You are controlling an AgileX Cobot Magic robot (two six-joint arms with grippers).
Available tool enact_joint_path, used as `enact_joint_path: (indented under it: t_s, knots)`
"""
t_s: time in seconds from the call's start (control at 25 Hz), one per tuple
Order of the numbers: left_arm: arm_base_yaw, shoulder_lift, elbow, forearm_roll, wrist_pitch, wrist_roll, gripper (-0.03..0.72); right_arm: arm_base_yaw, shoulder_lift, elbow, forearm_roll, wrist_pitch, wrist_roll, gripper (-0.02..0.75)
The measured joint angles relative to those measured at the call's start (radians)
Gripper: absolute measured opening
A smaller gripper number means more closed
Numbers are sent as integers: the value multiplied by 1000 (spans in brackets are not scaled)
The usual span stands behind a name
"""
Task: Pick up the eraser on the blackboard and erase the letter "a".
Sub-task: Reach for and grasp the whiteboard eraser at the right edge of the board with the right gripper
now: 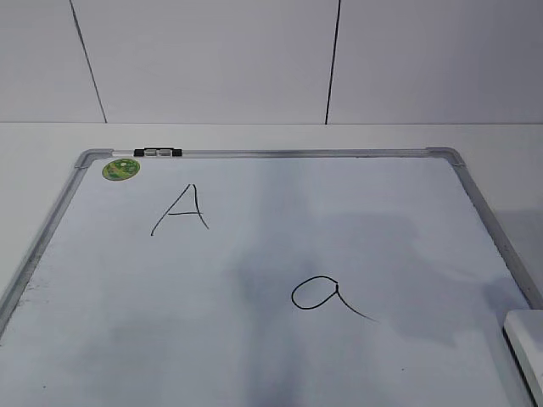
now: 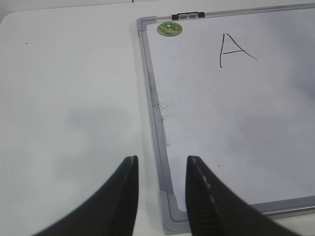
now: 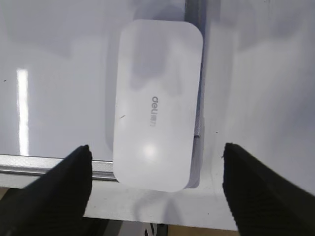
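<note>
The blackboard (image 1: 271,254) is a white dry-erase board with a silver frame, lying flat. The letter "a" (image 1: 327,297) is drawn in black near its middle front. The eraser (image 3: 156,105), a flat white block with grey lettering, lies on the board's near right corner; its edge shows in the exterior view (image 1: 526,348). My right gripper (image 3: 156,152) is open wide above the eraser, fingers either side, not touching. My left gripper (image 2: 160,164) is open and empty over the board's near left corner (image 2: 172,216). Neither gripper shows in the exterior view.
A capital "A" (image 1: 181,210) is written at the far left of the board. A round green sticker (image 1: 120,169) and a small black-and-clear clip (image 1: 158,153) sit at the far left corner. White table (image 2: 69,98) lies left of the board.
</note>
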State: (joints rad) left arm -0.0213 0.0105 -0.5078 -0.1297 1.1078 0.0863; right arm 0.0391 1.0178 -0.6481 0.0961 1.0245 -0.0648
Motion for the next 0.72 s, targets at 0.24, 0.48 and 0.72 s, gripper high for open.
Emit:
enact_joint_path:
  t_s: [0.24,0.48,0.72]
  knots:
    - [0,0,0,0,0,0,245,0,46,0,6,2,0,675]
    - [0,0,0,0,0,0,245,0,183,0,8,14,0,676]
    - [0,0,0,0,0,0,245,0,230,-2,6,-19,0,675]
